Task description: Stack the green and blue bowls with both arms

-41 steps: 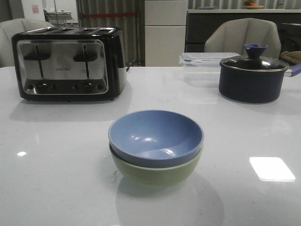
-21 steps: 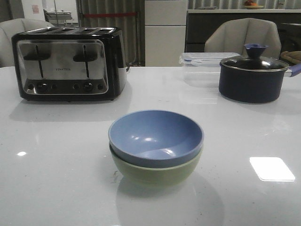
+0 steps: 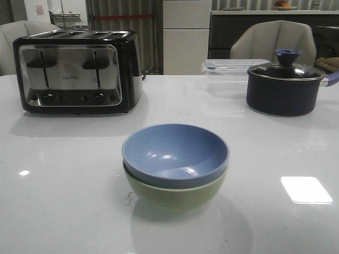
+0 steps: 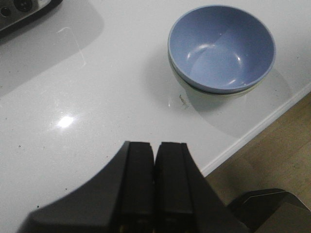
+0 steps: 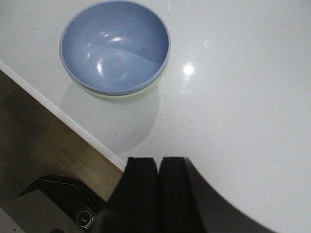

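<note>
The blue bowl sits nested inside the green bowl near the table's front middle. The stack also shows in the left wrist view, blue bowl over a sliver of the green bowl, and in the right wrist view, blue bowl with a thin green rim. My left gripper is shut and empty, held back above the table's front edge. My right gripper is shut and empty, also above the front edge. Neither arm shows in the front view.
A black-and-chrome toaster stands at the back left. A dark navy lidded pot stands at the back right, with a clear plastic container behind it. The white table edge and wooden floor show below the grippers.
</note>
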You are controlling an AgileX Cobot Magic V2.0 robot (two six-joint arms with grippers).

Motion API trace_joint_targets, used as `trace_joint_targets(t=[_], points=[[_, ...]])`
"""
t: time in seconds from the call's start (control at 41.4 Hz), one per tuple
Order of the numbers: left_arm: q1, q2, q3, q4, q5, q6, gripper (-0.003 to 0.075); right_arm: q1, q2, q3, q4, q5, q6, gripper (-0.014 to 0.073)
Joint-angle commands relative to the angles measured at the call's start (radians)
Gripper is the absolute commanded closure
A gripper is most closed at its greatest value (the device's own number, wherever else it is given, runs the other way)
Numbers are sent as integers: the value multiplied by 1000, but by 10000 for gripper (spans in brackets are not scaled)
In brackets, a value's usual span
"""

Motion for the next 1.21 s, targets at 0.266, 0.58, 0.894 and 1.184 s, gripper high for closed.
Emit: trace_joint_targets(t=[0.266, 0.58, 0.894, 1.184], points=[[257, -354, 144, -50, -245, -8, 627, -1, -6, -27, 3, -54, -13, 538], [474, -793, 480, -50, -491, -8, 627, -1, -6, -27, 3, -54, -13, 538], [571, -828, 570, -47, -542, -10, 627, -1, -6, -27, 3, -54, -13, 538], [560, -828, 670, -55, -772, -11, 627, -1, -6, -27, 3, -52, -13, 538]])
